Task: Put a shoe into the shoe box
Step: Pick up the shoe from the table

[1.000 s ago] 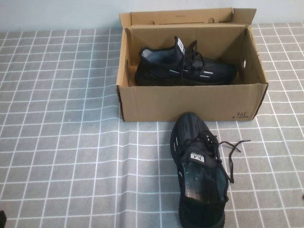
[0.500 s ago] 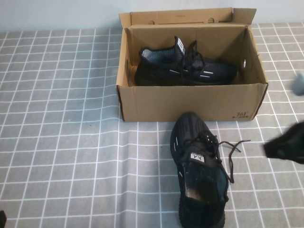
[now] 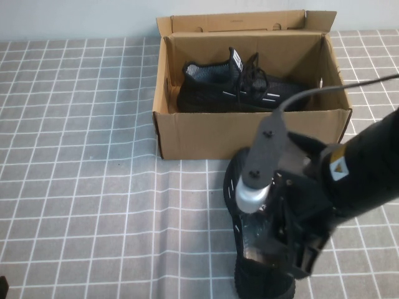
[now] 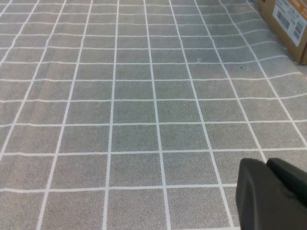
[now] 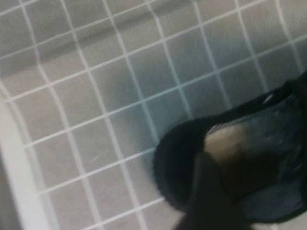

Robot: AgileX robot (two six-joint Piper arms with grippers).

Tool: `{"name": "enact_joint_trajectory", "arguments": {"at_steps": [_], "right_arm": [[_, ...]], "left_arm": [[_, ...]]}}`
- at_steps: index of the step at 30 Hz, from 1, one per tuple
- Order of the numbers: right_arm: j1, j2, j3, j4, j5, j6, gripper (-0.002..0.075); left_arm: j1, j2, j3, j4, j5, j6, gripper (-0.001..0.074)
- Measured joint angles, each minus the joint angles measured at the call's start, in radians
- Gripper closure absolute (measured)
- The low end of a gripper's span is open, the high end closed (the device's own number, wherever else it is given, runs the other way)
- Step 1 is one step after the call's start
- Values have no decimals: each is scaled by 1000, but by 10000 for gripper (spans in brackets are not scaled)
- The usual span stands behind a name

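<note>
Shoe point(image 3: 249, 187) sits on the table just in front of the box point(image 3: 249, 134); right gripper point(image 3: 293, 249) hovers over its heel, left gripper point(image 4: 271, 196) parked. Can't tell the right claw's state; left claw shut and empty. Best grab the heel collar squarely.

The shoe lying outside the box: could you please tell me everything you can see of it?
The shoe is a black knit sneaker with white dash marks along its side. It lies upright on the grey checked cloth, toe pointing at the shoe box front, heel nearest the camera. The right arm covers its middle; the right claw sits over its opening, and both fingers are still above the shoe. The left claw is parked far away.
</note>
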Motion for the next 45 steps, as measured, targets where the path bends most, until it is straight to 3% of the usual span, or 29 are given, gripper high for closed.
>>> {"name": "enact_joint_trajectory", "arguments": {"at_steps": [2,5,17,25,34,38,45], "right_arm": [[3,13,-2,-21,-45,-24,320],[6,43,-2,-68,-112,-38,276],[8,208,-2,-269,-201,-20,293],[8,254,-2,-503,-264,231,295],[8,281,-2,-501,-284,268,300],[8,284,-2,-499,-284,268,365],[8,284,-2,-491,-284,268,644]], "left_arm": [[0,0,0,0,0,0,736],[0,0,0,0,0,0,736],[0,0,0,0,0,0,736],[0,0,0,0,0,0,736],[0,0,0,0,0,0,736],[0,0,0,0,0,0,736],[0,0,0,0,0,0,736]]}}
